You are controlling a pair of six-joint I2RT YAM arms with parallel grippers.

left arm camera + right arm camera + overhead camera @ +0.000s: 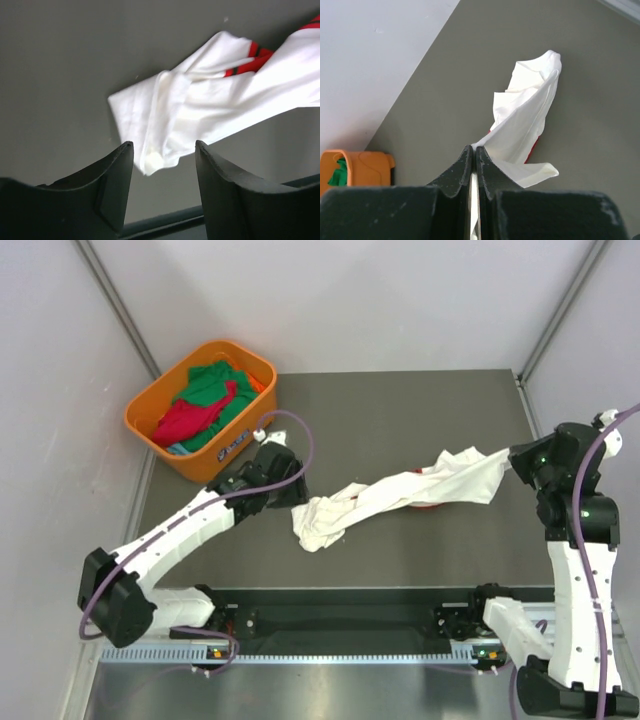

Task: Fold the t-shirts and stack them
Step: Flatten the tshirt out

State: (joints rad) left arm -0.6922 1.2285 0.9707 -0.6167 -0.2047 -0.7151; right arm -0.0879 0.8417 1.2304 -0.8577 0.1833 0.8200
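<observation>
Step in hand: opening out the white t-shirt [400,490] for folding, and it's not flat yet. The right gripper [510,462] is pinched tight on one end, holding it up off the table [400,410]. The rest trails across mid-table like a twisted rope, with its bunched free end lying just beside the left gripper [292,490], whose jaws are spread and hold nothing. My read on next: left takes a hem corner of that bunch, then both pull apart. Green and red shirts [205,400] sit in the orange basket [185,462].
</observation>
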